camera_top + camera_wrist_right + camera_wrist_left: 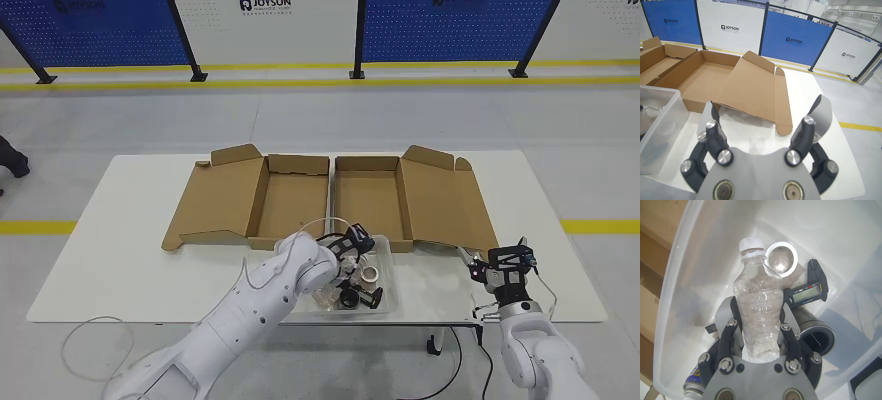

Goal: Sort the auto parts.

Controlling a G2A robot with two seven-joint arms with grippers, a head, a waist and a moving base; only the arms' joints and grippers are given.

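Duly found the left gripper (pixel 759 308) clamped on a clear ribbed plastic bottle with white cap (pixel 755 275), inside the translucent plastic bin (pixel 696 256); noted its long axis running straight out between the jaws. Found the right gripper (pixel 765 102) spread wide, well apart.

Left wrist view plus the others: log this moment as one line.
left gripper: shut on plastic bottle, in clear bin | right gripper: open, above table | bin also holds: caliper, metal ring
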